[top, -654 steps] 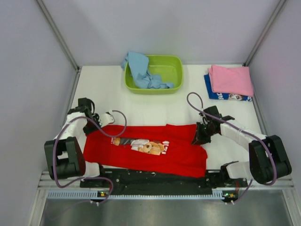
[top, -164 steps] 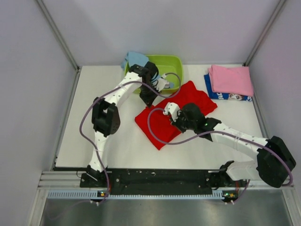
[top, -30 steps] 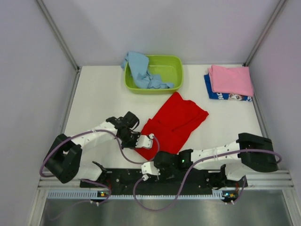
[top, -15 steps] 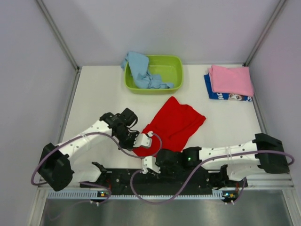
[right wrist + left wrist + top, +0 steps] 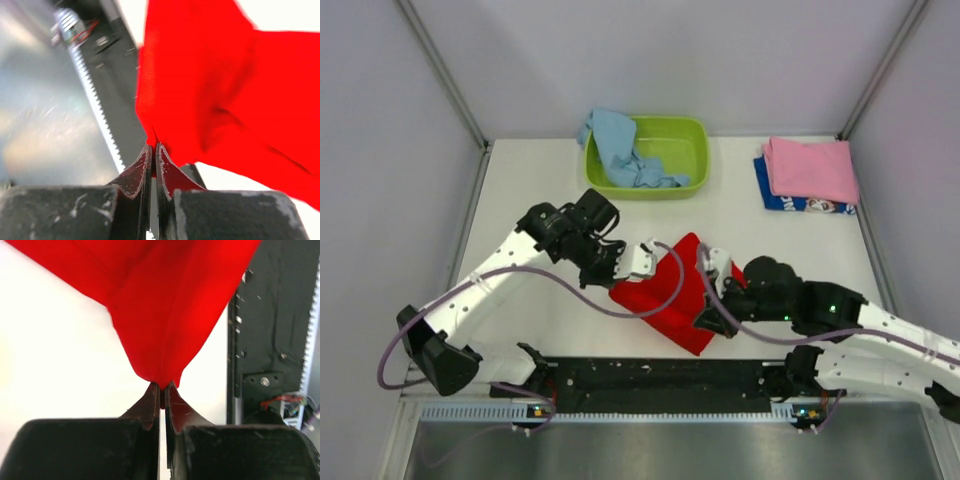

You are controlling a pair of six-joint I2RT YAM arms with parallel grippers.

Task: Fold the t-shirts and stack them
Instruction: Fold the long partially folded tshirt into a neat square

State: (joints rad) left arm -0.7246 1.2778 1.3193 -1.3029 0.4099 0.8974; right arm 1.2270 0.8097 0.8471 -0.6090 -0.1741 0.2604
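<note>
The red t-shirt point(image 5: 665, 298) hangs folded between both grippers above the near middle of the table. My left gripper point(image 5: 638, 262) is shut on its left corner point(image 5: 161, 375). My right gripper point(image 5: 710, 262) is shut on its other corner point(image 5: 155, 137). The cloth drapes down toward the front rail. A light blue t-shirt point(image 5: 618, 148) hangs over the rim of the green basin. A folded pink t-shirt point(image 5: 810, 168) lies on a dark blue printed one point(image 5: 790, 200) at the back right.
The lime green basin point(image 5: 665, 150) stands at the back centre. The black front rail point(image 5: 660, 378) with the arm bases runs along the near edge. Grey walls and metal posts close in the sides.
Both grippers have lifted the red t-shirt's near edge off the table and moved it up and away from the front rail; the cloth has bunched into a smaller hanging fold.
</note>
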